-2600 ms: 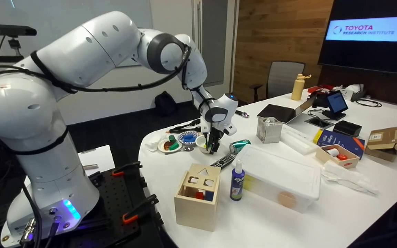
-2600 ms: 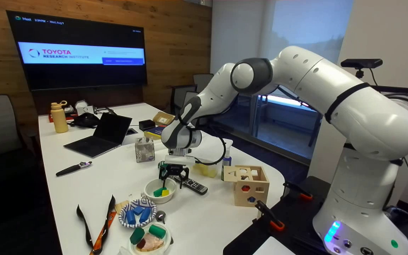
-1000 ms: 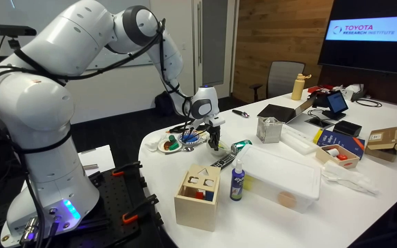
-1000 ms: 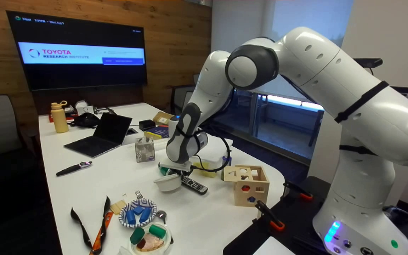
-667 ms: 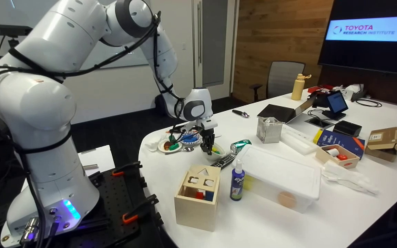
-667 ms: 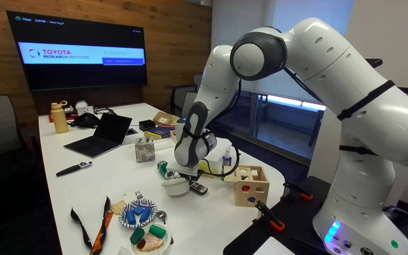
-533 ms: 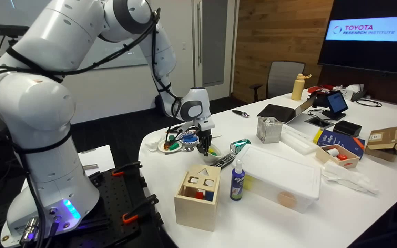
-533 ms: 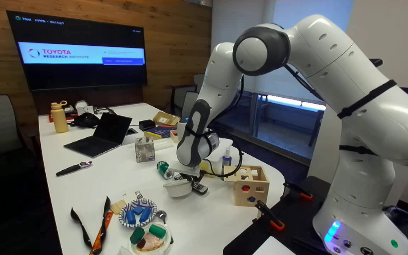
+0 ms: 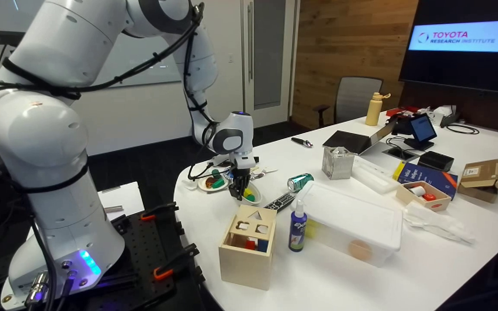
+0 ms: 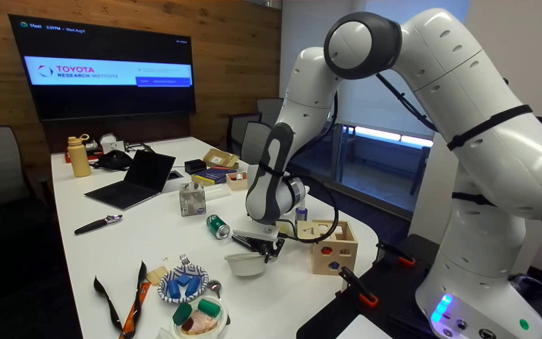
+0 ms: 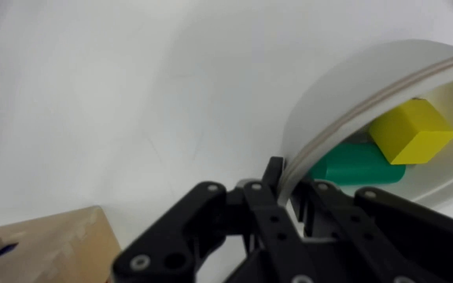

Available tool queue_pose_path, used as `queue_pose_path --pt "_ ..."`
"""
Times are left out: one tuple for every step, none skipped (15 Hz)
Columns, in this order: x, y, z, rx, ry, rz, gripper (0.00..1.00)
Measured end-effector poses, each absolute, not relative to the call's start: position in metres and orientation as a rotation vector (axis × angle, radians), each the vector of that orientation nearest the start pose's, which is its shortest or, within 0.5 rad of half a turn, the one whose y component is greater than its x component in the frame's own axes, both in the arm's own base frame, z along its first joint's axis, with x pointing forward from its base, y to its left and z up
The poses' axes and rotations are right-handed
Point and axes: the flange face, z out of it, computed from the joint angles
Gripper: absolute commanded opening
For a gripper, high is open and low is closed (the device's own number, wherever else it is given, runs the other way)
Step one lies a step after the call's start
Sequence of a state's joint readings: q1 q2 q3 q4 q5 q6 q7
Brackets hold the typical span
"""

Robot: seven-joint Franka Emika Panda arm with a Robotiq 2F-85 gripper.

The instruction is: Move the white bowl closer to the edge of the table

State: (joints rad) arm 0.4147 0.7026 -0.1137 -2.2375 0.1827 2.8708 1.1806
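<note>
Wall screen [image 10: 104, 69] reads "TOYOTA RESEARCH INSTITUTE"; claw [image 11: 288, 181] grips white bowl [image 10: 246, 265] by its rim

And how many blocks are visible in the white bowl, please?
2 in the white bowl: a green block near the gripped side, a yellow block farther from it; others may be hidden.
</note>
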Motion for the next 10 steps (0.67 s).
queue_pose_path --pt "0.482 0.134 0.050 -2.785 1.586 0.055 0.02" --pt "0.476 0.133 0.050 -2.785 1.591 0.070 0.02" --pt "0.470 0.133 0.050 -2.788 1.595 0.082 0.02" --pt "0.464 0.133 0.050 -2.791 1.598 0.092 0.02" --pt "0.459 0.133 0.051 -2.794 1.601 0.101 0.02" --pt "0.454 0.133 0.051 -2.798 1.604 0.110 0.02" --pt "0.448 0.134 0.052 -2.801 1.610 0.119 0.02" --pt "0.443 0.134 0.053 -2.803 1.614 0.128 0.02" --pt "0.438 0.135 0.053 -2.807 1.615 0.139 0.02" --pt "0.433 0.137 0.053 -2.810 1.615 0.149 0.02"
